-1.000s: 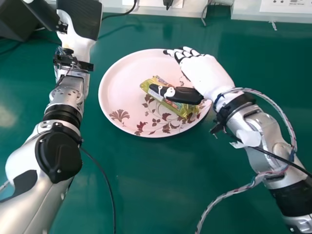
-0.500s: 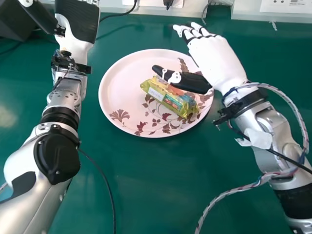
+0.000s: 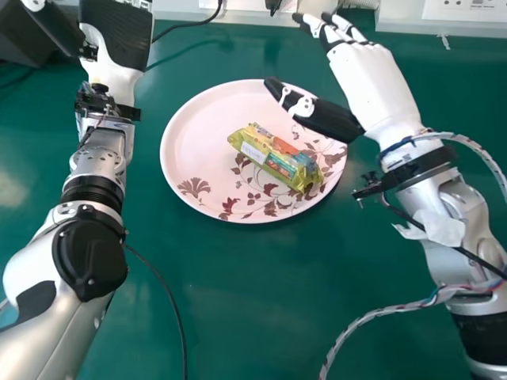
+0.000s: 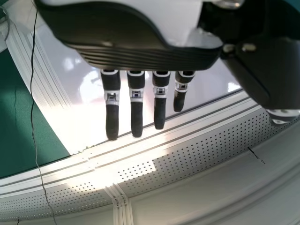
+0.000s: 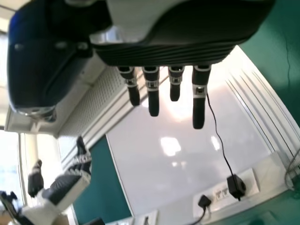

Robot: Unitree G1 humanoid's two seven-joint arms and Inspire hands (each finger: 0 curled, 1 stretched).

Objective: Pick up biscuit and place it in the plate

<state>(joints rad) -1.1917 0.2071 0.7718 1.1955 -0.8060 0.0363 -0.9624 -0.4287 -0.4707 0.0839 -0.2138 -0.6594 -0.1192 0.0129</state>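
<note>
At the head view's upper left, the black-and-white left hand point(image 3: 117, 39) is held with straight fingers point(image 4: 112, 122); at upper right, the white-backed right hand point(image 3: 374, 79) is held open, its black thumb point(image 3: 326, 119) extended.

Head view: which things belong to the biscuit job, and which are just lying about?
Job:
- biscuit pack, lying on the plate
- plate, pink with a floral pattern
- right hand, off the pack, fingers extended

Not job:
- black cable beside the left arm
- dark box, far left
- socket panel, far right
- left hand, idle, upper left
</note>
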